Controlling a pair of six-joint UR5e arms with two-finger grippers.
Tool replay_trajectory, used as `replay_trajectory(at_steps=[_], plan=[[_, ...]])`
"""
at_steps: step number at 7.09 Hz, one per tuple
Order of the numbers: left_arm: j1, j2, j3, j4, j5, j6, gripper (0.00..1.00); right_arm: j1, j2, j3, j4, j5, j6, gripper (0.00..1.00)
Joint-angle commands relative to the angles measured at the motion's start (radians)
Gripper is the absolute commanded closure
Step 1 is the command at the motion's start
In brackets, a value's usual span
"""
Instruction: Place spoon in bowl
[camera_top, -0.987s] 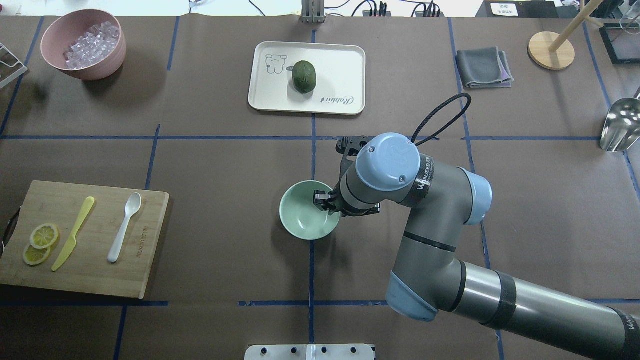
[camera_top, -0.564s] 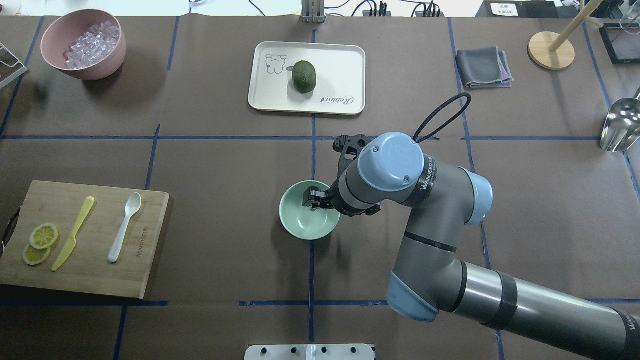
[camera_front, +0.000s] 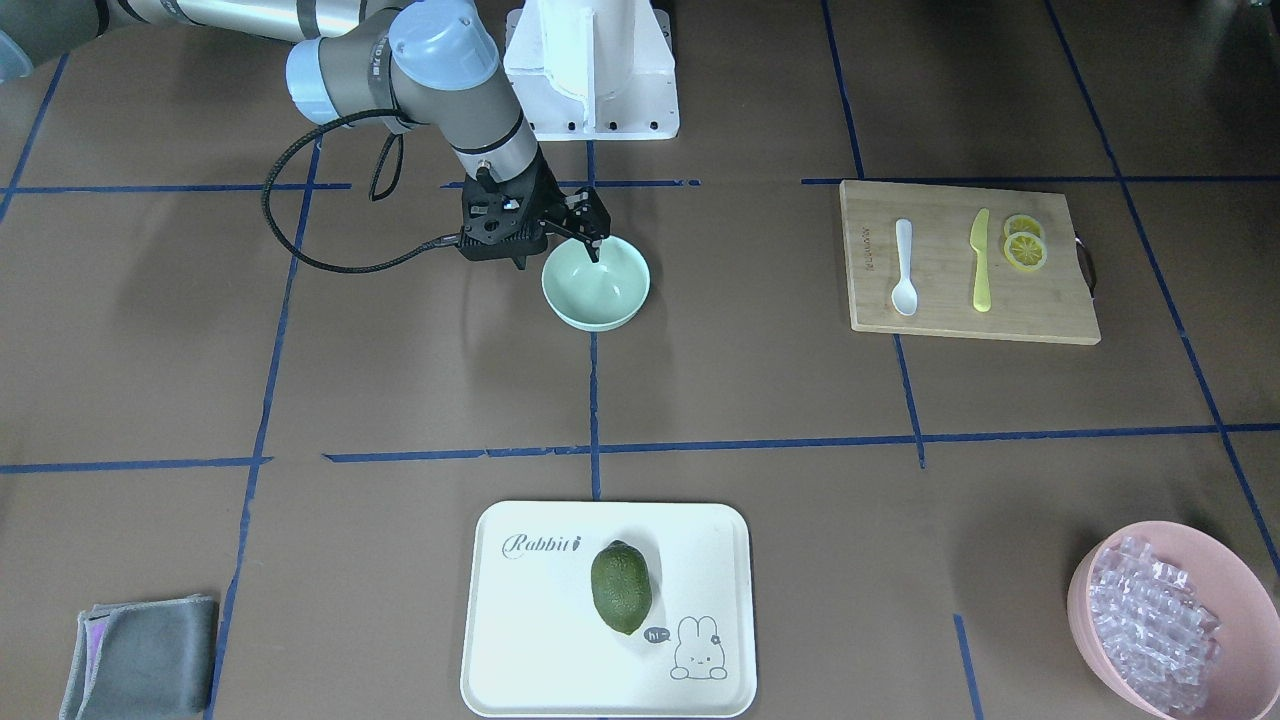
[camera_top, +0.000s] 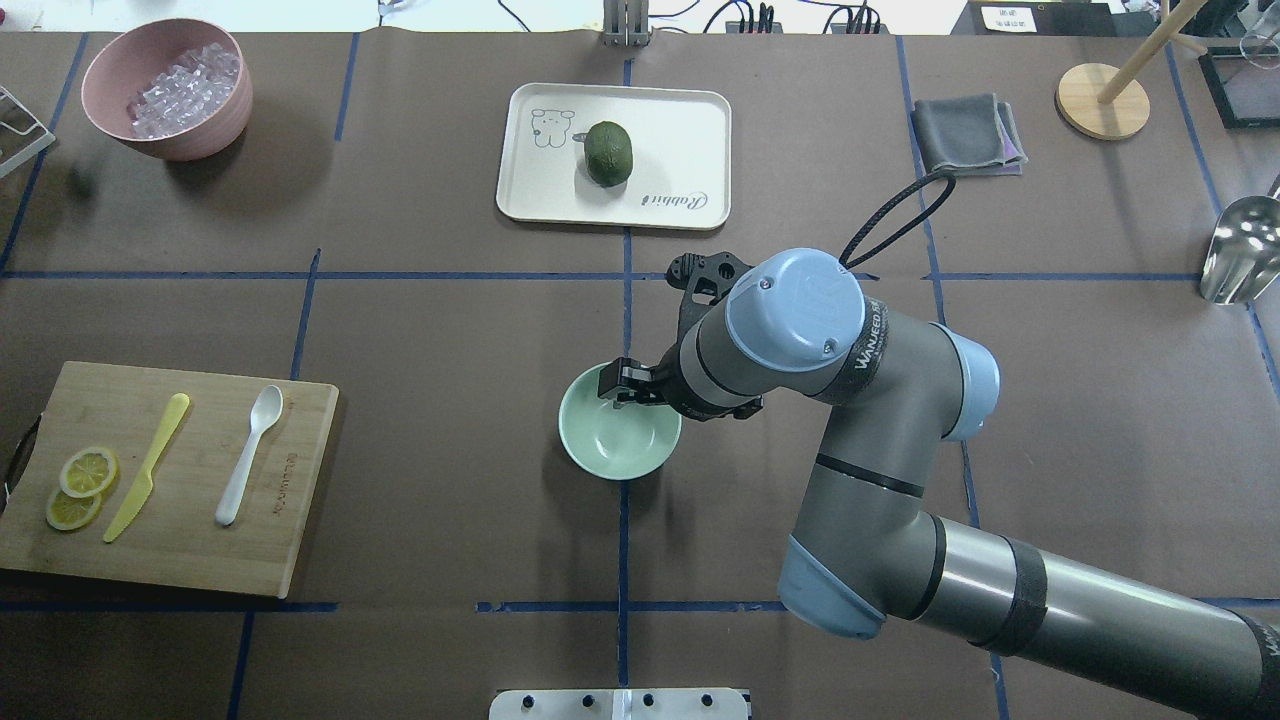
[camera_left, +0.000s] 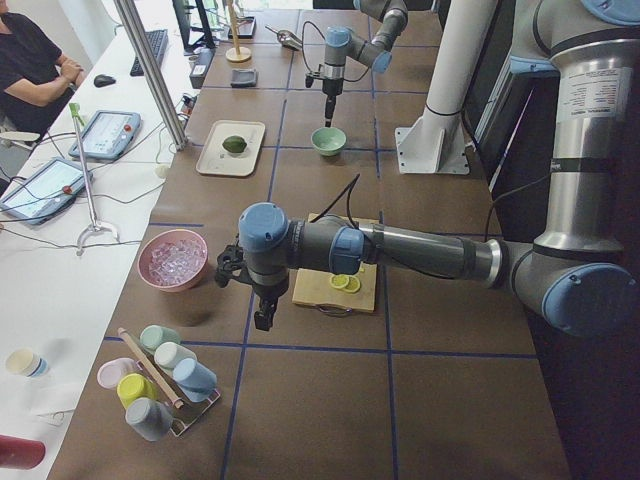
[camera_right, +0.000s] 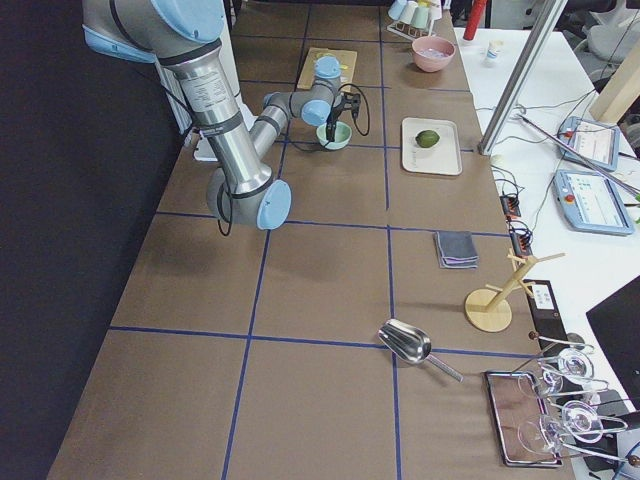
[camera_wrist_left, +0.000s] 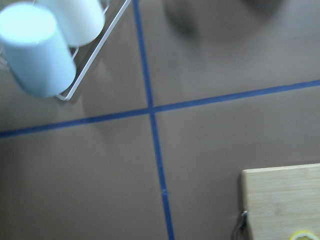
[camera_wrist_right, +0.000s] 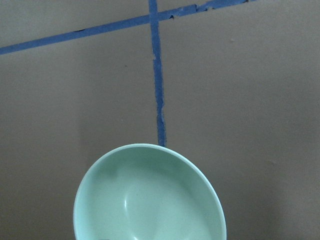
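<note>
The white spoon (camera_top: 248, 455) lies on the wooden cutting board (camera_top: 300, 480) at the table's left, beside a yellow-green knife (camera_top: 148, 465); it also shows in the front-facing view (camera_front: 903, 268). The mint-green bowl (camera_top: 615, 445) stands empty at the table's middle, also seen from the front (camera_front: 600, 295) and in the right wrist view (camera_wrist_right: 150, 200). My right gripper (camera_top: 618, 388) hangs open and empty above the bowl's far rim. My left gripper (camera_left: 262, 315) shows only in the exterior left view, over the table past the board's end; it is empty, but I cannot tell whether it is open.
Lemon slices (camera_top: 80, 488) lie on the board. A pink bowl of ice cubes (camera_top: 165, 90) stands far left. A white tray (camera_top: 680, 130) holds a green fruit (camera_top: 608, 152). A grey cloth (camera_top: 965, 135), wooden stand (camera_top: 1102, 100) and metal scoop (camera_top: 1240, 250) lie right. Cups (camera_wrist_left: 37, 50) are near my left wrist.
My right gripper has opened and moved up a little, staying over the bowl's rim. The bowl, spoon and board have not moved.
</note>
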Motion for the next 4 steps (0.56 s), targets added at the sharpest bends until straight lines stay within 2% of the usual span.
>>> replay_trajectory(at_steps=[1, 3, 4], plan=[[0.08, 0.011, -0.159, 0.011, -0.005, -0.151, 0.0, 0.01, 0.0, 0.016, -0.004, 0.004, 0.0, 0.0], [0.25, 0.031, -0.29, 0.009, 0.0, -0.382, 0.0, 0.056, -0.005, 0.032, -0.032, 0.004, 0.0, 0.0], [0.33, 0.031, -0.319, -0.003, 0.003, -0.522, 0.0, 0.097, -0.008, 0.074, -0.122, 0.021, -0.003, 0.0]])
